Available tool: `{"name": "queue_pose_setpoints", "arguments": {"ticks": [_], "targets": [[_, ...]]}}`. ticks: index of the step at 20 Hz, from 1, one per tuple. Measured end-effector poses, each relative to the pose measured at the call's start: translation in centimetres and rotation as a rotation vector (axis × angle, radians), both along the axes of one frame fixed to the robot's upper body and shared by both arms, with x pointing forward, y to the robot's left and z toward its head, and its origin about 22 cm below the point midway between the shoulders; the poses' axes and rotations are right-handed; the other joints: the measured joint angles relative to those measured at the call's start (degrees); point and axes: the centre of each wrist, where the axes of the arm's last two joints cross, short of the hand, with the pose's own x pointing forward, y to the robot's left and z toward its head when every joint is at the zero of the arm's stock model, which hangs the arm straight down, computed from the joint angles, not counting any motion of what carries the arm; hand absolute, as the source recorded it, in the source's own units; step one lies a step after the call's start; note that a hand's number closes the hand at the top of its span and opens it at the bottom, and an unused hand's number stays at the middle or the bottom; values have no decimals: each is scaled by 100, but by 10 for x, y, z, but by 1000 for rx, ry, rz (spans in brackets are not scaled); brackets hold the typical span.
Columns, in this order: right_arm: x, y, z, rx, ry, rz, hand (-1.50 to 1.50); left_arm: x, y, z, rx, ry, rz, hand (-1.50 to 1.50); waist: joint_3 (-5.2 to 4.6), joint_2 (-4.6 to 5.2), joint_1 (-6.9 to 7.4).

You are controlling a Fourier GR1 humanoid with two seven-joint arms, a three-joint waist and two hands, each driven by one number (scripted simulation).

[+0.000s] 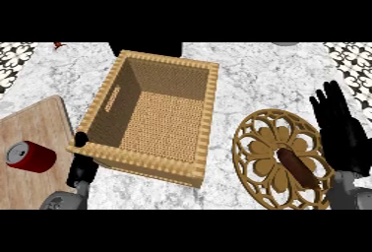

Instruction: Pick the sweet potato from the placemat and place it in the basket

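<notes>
**Woven basket at centre, sweet potato on its placemat**

Wicker fills the middle of my view: the basket (156, 118) is a deep rectangular box with a scalloped rim, a slot handle cut into its left wall, and a woven floor with nothing lying on it. It stands on the marble counter (247, 74), turned a little so that its near corner points toward my lower edge.

To its right, apart from it, lies the round placemat (256, 135), a brown openwork disc with a flower pattern. The sweet potato (298, 167) rests on the placemat's lower right part, a dark reddish-brown, elongated shape lying diagonally from upper left to lower right.

My right hand (338, 125) stands just beside the placemat's right rim, fingers straight and pointing up and away, spread slightly apart, holding nothing. It does not touch the sweet potato; the lower part of the hand seems to overlap the placemat's edge, though I cannot tell whether they meet.

My left hand (81, 165) shows at the basket's near left corner, mostly hidden behind the basket wall. A dark tip sits against the rim there, but I cannot tell whether those fingers are straight or curled.

Further left, a wooden cutting board (40, 133) lies on the counter, and a red can (30, 156) with a silver top stands upright on the board.
</notes>
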Motion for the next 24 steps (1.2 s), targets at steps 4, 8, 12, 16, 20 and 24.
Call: {"name": "queue_pose_setpoints", "arguments": {"ticks": [4, 8, 12, 16, 20, 24], "targets": [[-1, 32, 3, -169, -30, 321, 150, 19, 7, 40, 74, -181, -55, 0, 40, 60, 203], [-9, 70, 0, -199, -73, 604, 150, 35, 6, 74, 143, -348, -136, 0, 57, 64, 326], [-40, 102, -7, -258, -173, 856, -150, 41, 12, 94, 190, -436, -176, 0, 17, -29, 226], [-66, 112, 7, -469, -354, 931, -150, 40, 26, 101, 215, -455, -176, 0, -4, -113, 40], [-71, 111, 18, -847, -404, 922, -150, 39, 36, 106, 235, -465, -165, 0, -19, -64, -46], [-69, 107, 37, -1258, -385, 897, -150, 37, 39, 106, 239, -468, -165, 0, -44, -37, -75]]}}
